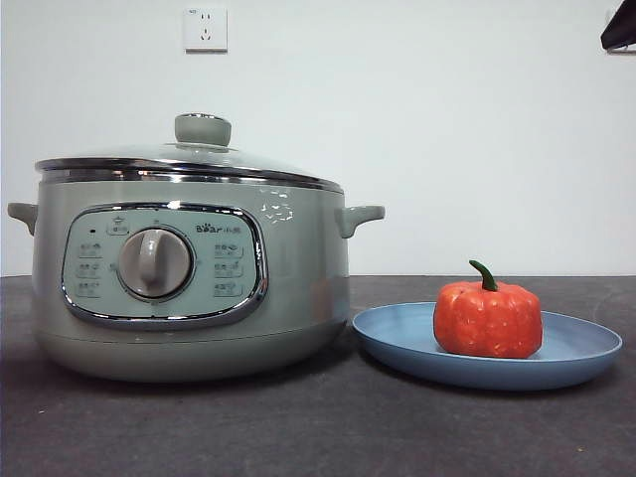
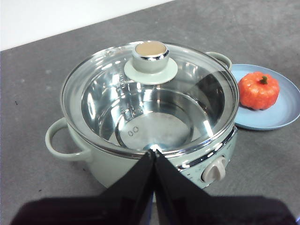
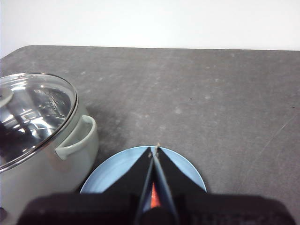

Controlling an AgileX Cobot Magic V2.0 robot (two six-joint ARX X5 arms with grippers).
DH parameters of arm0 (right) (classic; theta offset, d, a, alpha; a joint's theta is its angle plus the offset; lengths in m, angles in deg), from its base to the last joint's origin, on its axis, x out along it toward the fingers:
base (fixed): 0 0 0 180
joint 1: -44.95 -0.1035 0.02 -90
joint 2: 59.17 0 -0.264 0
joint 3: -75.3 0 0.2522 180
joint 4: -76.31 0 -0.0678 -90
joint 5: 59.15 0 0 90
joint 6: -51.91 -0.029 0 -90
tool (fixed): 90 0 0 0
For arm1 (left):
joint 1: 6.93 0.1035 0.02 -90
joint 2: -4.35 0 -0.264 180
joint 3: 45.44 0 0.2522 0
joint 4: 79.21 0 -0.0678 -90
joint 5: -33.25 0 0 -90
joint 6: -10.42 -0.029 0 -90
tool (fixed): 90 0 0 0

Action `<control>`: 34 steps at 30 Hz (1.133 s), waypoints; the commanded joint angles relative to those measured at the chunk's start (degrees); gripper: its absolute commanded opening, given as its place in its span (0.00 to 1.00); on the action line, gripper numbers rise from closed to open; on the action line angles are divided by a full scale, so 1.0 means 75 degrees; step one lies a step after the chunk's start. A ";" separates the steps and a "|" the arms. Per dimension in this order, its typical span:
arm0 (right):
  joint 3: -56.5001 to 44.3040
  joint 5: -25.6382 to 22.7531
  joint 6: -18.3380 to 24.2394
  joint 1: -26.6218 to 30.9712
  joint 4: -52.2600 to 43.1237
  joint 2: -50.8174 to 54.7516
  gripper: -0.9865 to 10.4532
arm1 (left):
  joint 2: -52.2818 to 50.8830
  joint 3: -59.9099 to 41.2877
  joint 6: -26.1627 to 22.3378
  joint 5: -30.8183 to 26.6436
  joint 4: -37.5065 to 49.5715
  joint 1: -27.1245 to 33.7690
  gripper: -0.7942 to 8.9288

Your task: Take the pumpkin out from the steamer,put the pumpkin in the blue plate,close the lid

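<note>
Steamer (image 1: 189, 288) sits toward the left side of the table (image 1: 318, 427), control panel and dial (image 1: 154, 263) facing the front edge. Lid (image 1: 189, 164) is seated flat on the steamer rim, pale green knob (image 1: 203, 128) up; through the glass, the left wrist view shows only bare steel inside the pot.

Left gripper (image 2: 154, 151) hangs above the steamer's front rim, jaws pressed together, holding nothing, not touching the lid.

Blue plate (image 1: 576, 363) sits just beside the steamer on its right, near rims close; I can't tell if they touch. Pumpkin (image 1: 488, 318) stands upright on the plate, stem (image 1: 484, 275) up.

Right gripper (image 3: 154, 151) is above the plate, jaws together and empty; a sliver of orange shows between them lower down. In the front view only a black tip (image 1: 619, 28) shows at the top right corner.

Wall socket (image 1: 205, 29) is on the wall behind.
</note>
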 commanded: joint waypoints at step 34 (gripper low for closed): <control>-0.0055 -0.0023 -0.0082 -0.0009 0.0067 0.0000 0.07 | -0.3488 -0.4867 0.0254 0.0204 0.2917 0.3634 0.08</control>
